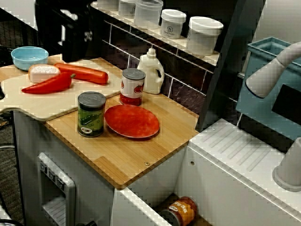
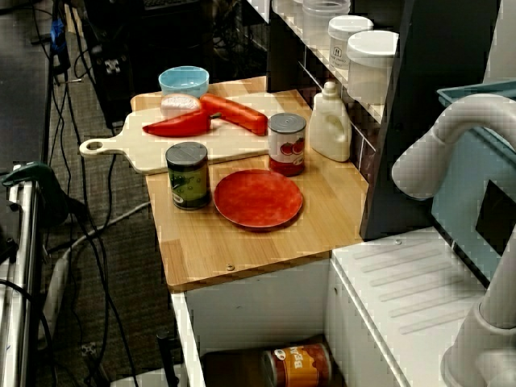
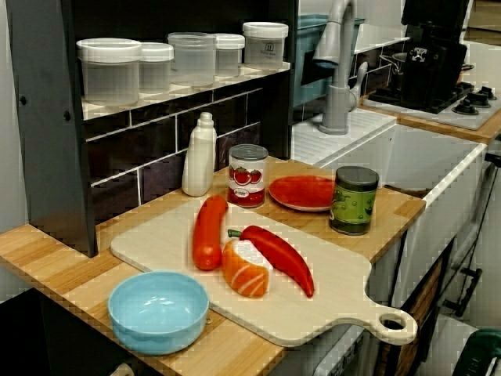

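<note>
In the view from the sink side, a black arm rises at the far left behind a light blue bowl. Its fingers are lost in the dark shape, and nothing shows in them. Closest to it is a pale cutting board carrying a red pepper, a long orange-red sausage and a salmon piece. On the wooden counter stand a green can, a tomato can and a white bottle. A red plate lies between the cans.
A shelf of lidded plastic jars runs along the dark tiled back wall. A grey faucet and a blue rack stand over the white sink at the right. An orange can lies below the counter's front edge.
</note>
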`<action>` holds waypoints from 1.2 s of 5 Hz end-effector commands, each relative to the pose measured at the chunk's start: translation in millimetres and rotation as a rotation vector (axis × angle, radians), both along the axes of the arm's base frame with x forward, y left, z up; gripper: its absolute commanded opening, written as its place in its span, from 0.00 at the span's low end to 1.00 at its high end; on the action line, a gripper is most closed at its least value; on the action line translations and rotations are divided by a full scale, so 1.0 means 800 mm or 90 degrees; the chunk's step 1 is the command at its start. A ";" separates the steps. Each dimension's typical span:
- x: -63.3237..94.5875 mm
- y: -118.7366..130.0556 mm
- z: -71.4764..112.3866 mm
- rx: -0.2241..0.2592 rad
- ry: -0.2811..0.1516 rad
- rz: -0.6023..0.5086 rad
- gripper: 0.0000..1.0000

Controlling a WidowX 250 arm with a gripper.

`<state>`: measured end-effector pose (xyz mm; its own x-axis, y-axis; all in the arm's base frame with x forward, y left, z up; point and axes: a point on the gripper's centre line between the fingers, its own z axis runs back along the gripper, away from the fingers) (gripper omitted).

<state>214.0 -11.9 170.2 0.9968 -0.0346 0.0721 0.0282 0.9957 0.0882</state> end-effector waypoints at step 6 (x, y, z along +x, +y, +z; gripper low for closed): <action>0.036 -0.004 -0.046 0.005 -0.016 -0.028 1.00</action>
